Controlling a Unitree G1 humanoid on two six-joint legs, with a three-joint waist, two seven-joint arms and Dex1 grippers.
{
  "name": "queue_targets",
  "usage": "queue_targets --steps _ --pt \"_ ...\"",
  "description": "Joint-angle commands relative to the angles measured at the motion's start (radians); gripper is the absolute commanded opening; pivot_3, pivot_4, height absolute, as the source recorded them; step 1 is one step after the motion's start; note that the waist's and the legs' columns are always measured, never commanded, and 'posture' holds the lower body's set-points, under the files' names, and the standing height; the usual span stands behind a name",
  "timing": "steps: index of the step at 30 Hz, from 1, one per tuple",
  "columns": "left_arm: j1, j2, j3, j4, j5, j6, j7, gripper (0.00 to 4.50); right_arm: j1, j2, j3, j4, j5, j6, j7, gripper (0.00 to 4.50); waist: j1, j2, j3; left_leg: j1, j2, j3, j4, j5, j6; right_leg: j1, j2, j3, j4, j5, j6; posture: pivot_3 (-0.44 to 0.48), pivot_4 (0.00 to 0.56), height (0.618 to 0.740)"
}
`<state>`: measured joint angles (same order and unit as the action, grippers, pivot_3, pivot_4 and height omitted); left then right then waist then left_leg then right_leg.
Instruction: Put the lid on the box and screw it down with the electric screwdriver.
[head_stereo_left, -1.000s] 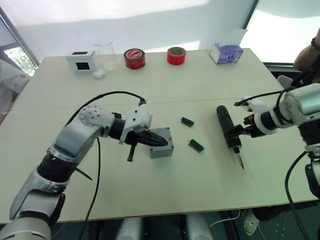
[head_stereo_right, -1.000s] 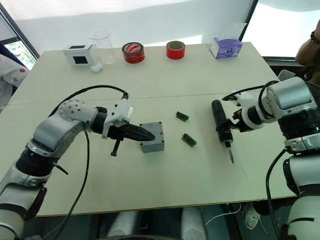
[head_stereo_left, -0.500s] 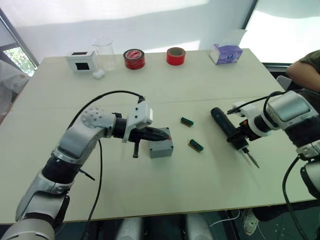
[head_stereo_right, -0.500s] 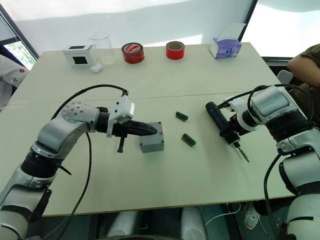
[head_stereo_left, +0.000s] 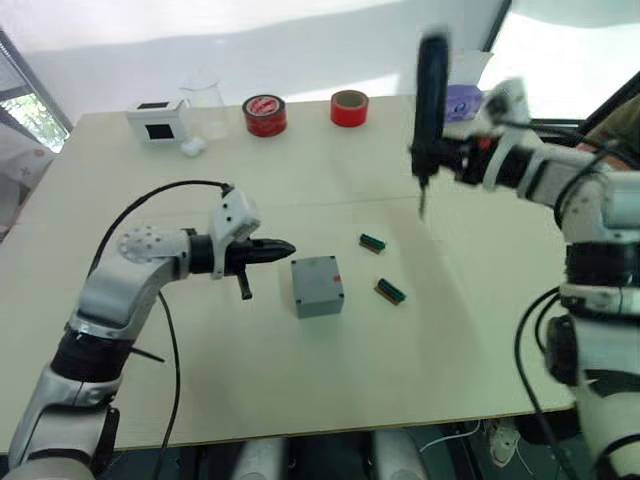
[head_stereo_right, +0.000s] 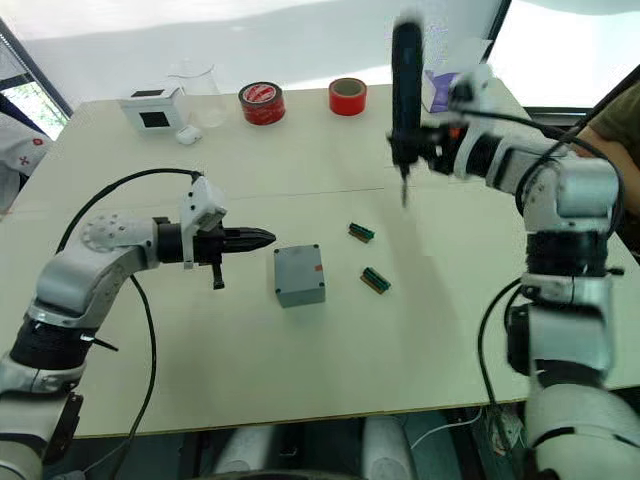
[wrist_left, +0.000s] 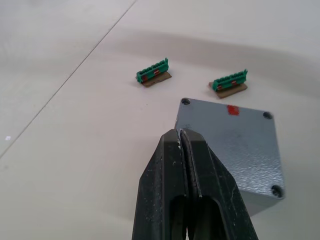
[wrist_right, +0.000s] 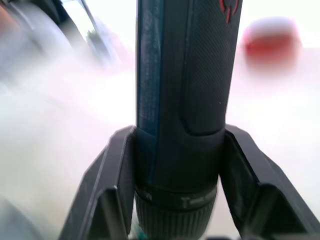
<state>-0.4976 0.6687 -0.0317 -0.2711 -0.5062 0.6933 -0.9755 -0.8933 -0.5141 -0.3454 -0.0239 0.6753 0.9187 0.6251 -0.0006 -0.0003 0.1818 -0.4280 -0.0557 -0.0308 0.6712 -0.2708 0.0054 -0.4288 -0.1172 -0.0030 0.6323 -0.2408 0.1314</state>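
The grey box (head_stereo_left: 318, 285) stands mid-table, and the lid (wrist_left: 230, 145) lies flat on top of it, with corner holes and a small red mark showing. My left gripper (head_stereo_left: 280, 247) is shut and empty, level with the box and a short way to its left, its tips (wrist_left: 179, 136) just short of the box's edge. My right gripper (head_stereo_right: 425, 150) is shut on the electric screwdriver (head_stereo_right: 405, 75), which hangs upright high over the table's far right, bit pointing down. In the right wrist view the black fingers (wrist_right: 110, 185) clamp the screwdriver (wrist_right: 185, 100) from both sides.
Two green connectors (head_stereo_left: 374, 242) (head_stereo_left: 390, 291) lie right of the box. Along the far edge stand a white box with a black window (head_stereo_left: 155, 122), a clear beaker (head_stereo_left: 205, 105), two red tape rolls (head_stereo_left: 265, 115) (head_stereo_left: 349, 107) and a tissue box (head_stereo_left: 462, 103). A person's arm (head_stereo_left: 618, 120) is at the right edge.
My right arm has lifted the screwdriver off the table and swung it upright, farther back and higher. My left gripper has drawn back leftward off the box.
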Motion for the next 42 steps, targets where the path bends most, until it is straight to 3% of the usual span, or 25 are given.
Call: queue_targets --steps 1,6,17,42 --pt "0.026 0.023 0.059 -0.066 -0.058 0.062 0.024 0.0 0.152 0.122 -0.018 -0.278 0.112 -0.055 -0.054 1.77 0.007 -0.002 -0.001 0.0 -0.001 0.0 0.001 0.0 0.0 0.001 0.0 0.0 -0.001 0.0 0.0 0.0 0.15 0.74" --pt "-0.006 0.011 0.012 -0.049 -0.049 0.066 0.026 0.0 0.288 0.252 0.159 -0.406 0.024 -0.207 -0.074 1.77 0.008 0.001 0.0 0.001 -0.003 0.002 0.009 -0.004 0.006 0.003 -0.001 0.002 0.001 0.002 0.001 0.0 0.15 0.74" --pt "-0.036 0.014 -0.129 0.05 0.07 -0.023 -0.02 0.0 0.411 0.313 0.366 -0.383 -0.143 -0.435 -0.062 1.77 -0.009 0.0 0.0 0.002 -0.002 0.002 0.009 -0.001 0.001 0.002 0.001 0.002 0.002 0.001 0.001 0.0 0.15 0.74" --pt "-0.014 -0.002 -0.179 0.049 0.143 -0.071 -0.036 0.0 0.441 0.29 0.406 -0.203 -0.309 -0.673 -0.024 1.77 -0.012 0.0 0.0 0.002 -0.001 0.002 0.009 -0.001 0.001 0.003 0.001 0.002 0.002 0.001 0.001 0.0 0.15 0.74"
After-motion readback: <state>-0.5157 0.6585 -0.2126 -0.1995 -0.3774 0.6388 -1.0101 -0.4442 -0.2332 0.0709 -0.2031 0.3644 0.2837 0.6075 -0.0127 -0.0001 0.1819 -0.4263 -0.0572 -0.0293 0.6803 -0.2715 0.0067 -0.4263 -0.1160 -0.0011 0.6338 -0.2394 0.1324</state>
